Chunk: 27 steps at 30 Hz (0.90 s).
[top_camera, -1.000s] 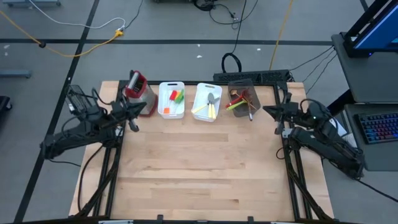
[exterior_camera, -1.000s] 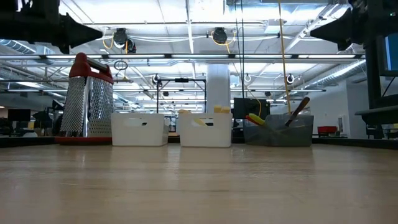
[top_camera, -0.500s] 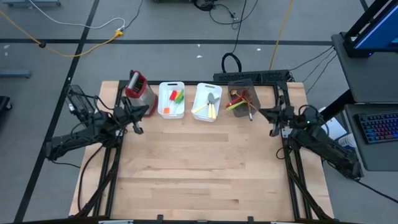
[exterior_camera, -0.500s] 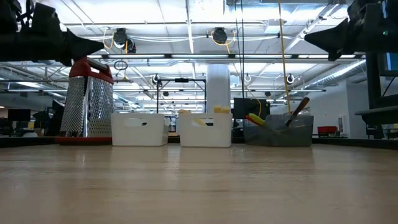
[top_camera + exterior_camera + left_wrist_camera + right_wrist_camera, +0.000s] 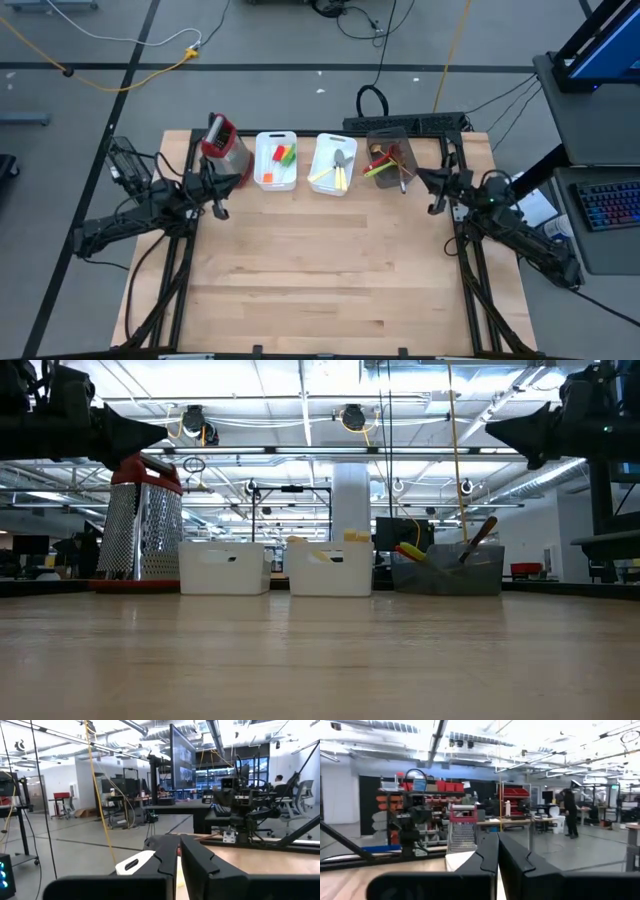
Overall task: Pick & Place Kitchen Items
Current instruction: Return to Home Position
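Overhead, the left gripper [image 5: 232, 181] is hanging at the left edge of the table [image 5: 320, 280], just beside the one grater [image 5: 222, 145]. The right gripper [image 5: 424, 180] is hanging at the right edge. Across the upper middle, two white bins [image 5: 260, 182] and one dark bin [image 5: 388, 133] are standing in a row. About three coloured pieces [image 5: 282, 155] are lying in the left bin, yellow-handled utensils [image 5: 340, 180] in the middle one, and some four long utensils [image 5: 385, 160] in the dark one. At table level, handles are poking from the dark bin right of centre. In each wrist view the fingers are pressing together, holding nothing. The utensils are looking light, stiff and smooth, so mid-handle is probably offering the surest grip.
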Each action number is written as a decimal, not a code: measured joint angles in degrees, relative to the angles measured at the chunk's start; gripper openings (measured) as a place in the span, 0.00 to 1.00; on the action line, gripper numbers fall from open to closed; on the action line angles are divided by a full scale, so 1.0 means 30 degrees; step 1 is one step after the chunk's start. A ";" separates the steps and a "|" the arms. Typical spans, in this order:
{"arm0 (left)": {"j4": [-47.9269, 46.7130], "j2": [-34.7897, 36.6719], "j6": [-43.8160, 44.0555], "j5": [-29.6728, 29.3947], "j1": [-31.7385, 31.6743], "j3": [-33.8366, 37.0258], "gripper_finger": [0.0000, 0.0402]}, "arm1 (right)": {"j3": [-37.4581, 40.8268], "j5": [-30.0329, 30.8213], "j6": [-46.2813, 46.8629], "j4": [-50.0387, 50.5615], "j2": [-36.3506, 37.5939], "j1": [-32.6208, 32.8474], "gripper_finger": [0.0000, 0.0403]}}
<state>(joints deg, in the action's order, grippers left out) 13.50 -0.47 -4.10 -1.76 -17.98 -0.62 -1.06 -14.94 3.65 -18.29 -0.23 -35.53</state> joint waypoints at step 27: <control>0.0015 0.0000 0.0029 -0.0065 0.0000 -0.0022 0.08 | 0.0067 0.0022 0.0616 0.4802 -0.0146 0.0000 0.00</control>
<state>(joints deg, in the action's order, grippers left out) 13.54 -0.47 -4.01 -1.96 -17.98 -0.69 -0.86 -14.87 5.50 -3.89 -0.67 -35.53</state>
